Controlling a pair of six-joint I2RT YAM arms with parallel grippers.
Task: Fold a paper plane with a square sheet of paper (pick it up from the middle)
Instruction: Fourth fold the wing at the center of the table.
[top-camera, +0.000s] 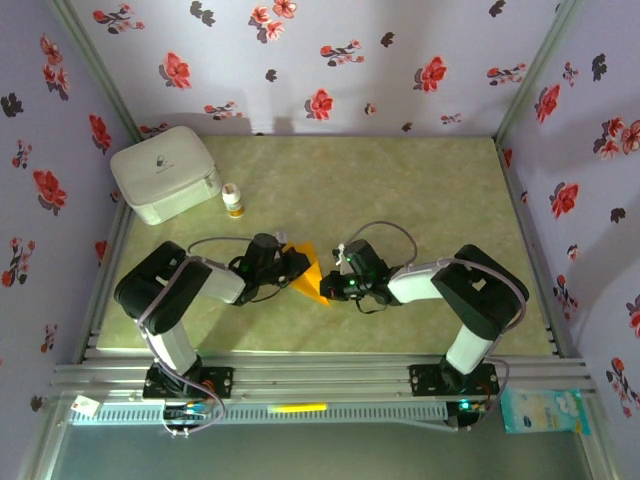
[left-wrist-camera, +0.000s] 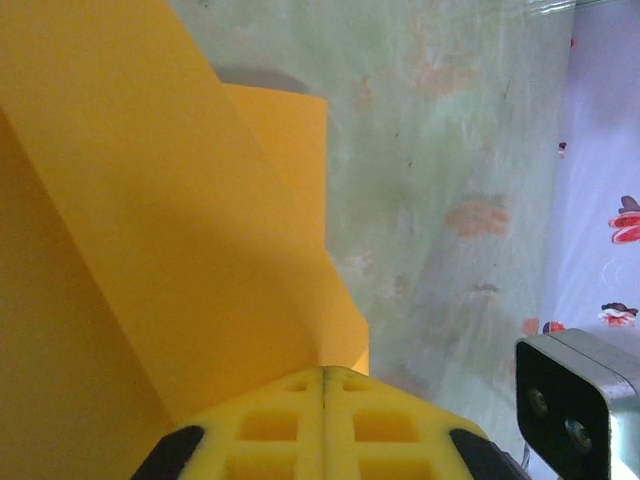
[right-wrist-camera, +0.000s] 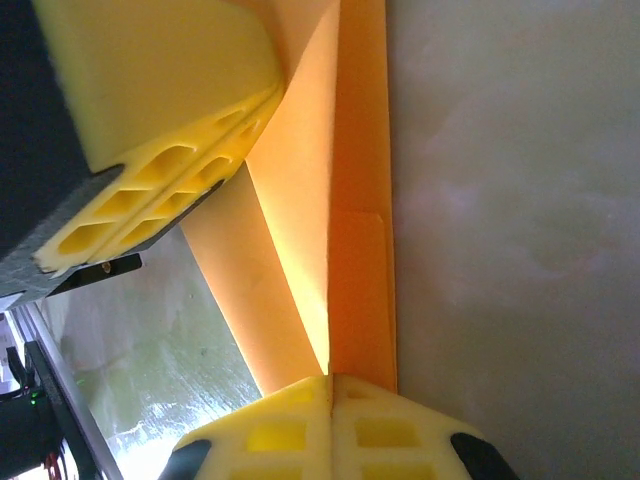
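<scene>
My left jaws and my right jaws are both pinched fully closed on the orange paper (top-camera: 308, 275), one on each side, holding it between them near the middle of the worktop (top-camera: 430, 190). The paper shows several folded layers and creases and already forms a narrow pointed dart.
</scene>
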